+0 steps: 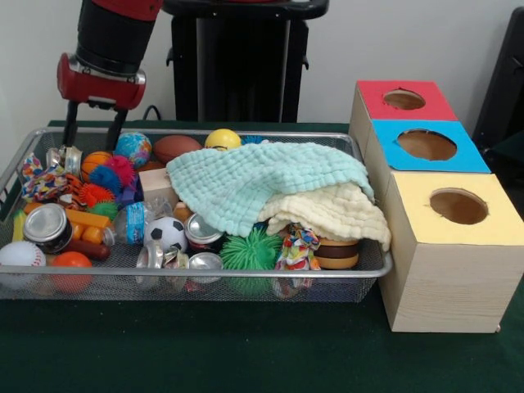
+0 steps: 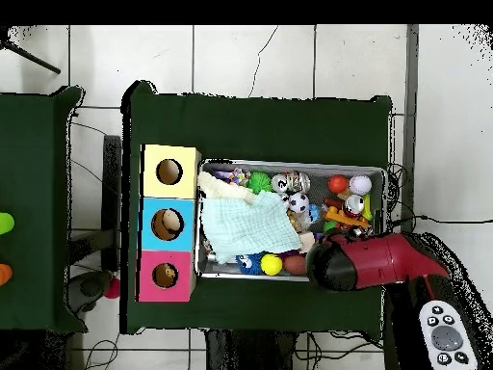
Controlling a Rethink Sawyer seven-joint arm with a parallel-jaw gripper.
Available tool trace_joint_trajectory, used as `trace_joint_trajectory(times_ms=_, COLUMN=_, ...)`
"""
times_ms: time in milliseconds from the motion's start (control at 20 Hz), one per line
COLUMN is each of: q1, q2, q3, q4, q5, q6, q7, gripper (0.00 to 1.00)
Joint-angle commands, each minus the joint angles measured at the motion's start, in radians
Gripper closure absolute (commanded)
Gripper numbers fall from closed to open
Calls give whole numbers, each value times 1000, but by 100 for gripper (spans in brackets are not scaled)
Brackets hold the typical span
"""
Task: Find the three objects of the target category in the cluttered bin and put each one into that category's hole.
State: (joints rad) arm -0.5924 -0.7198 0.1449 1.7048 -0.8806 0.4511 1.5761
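Gripper (image 1: 92, 127) fingers, thin black prongs, spread apart and empty at the wire-mesh basket's (image 1: 246, 273) ten o'clock corner; waffle-textured mint cloth (image 1: 262, 184) drapes centre, beside spiky balls.

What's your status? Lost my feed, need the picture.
Gripper open, down at the bin's far corner, holding nothing. Red box's hole clear. Mint cloth and cream cloth cover half the bin.
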Motion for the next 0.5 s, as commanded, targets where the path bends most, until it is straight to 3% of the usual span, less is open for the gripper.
trace_joint_trajectory(times_ms=50, q1=-38, q2=89, q3=8, q4=-71, q5=14, q6=-62, q7=98, gripper=0)
trace_joint_trajectory(times_ms=500, q1=-32, q2=113, q3=4, q4=-92, q5=-2, q6=-74, q7=89, gripper=0)
